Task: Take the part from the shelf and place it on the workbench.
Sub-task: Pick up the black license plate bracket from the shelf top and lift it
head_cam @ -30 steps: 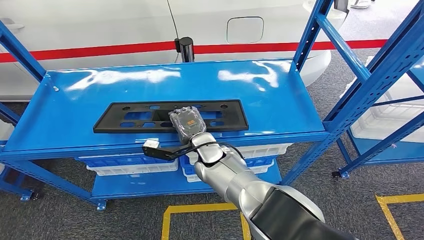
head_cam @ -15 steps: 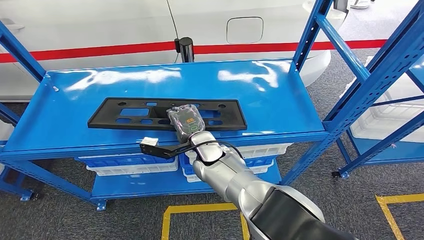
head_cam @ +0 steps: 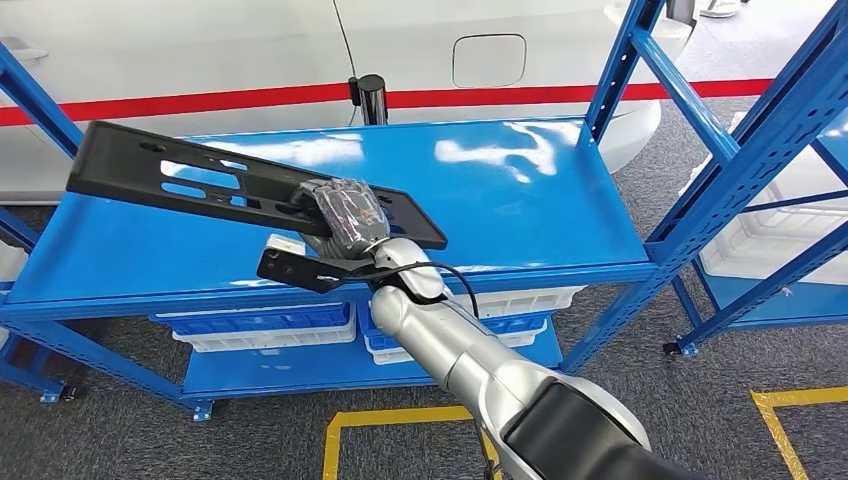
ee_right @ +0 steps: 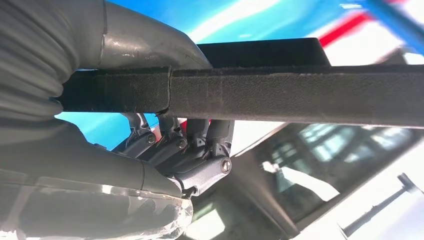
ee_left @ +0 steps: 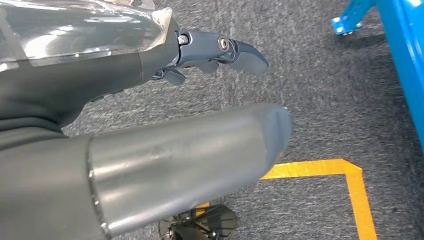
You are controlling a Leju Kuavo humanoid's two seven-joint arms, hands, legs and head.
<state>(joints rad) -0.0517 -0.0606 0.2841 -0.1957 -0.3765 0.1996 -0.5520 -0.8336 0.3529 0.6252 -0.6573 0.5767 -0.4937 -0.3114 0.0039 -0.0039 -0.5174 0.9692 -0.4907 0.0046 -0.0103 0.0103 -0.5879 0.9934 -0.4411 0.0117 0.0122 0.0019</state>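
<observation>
The part [head_cam: 200,180] is a long flat black plate with cut-outs. My right hand [head_cam: 345,215] grips it near its right end, holding it above the blue shelf top [head_cam: 520,200], tilted with its left end raised highest. In the right wrist view the part's dark edge [ee_right: 300,95] runs across the picture, with the thumb over it and the dark fingers [ee_right: 200,150] beneath it. My left hand [ee_left: 200,75] hangs over grey carpet, its fingers apart and nothing in them.
White bins [head_cam: 260,330] sit on the shelf's lower level. A second blue rack [head_cam: 760,150] stands at the right. A white car body with a red barrier belt in front of it is behind the shelf. Yellow tape [head_cam: 400,415] marks the floor.
My right hand has lifted the part off the shelf top and swung it up and to the left; it now hangs tilted instead of lying flat.
</observation>
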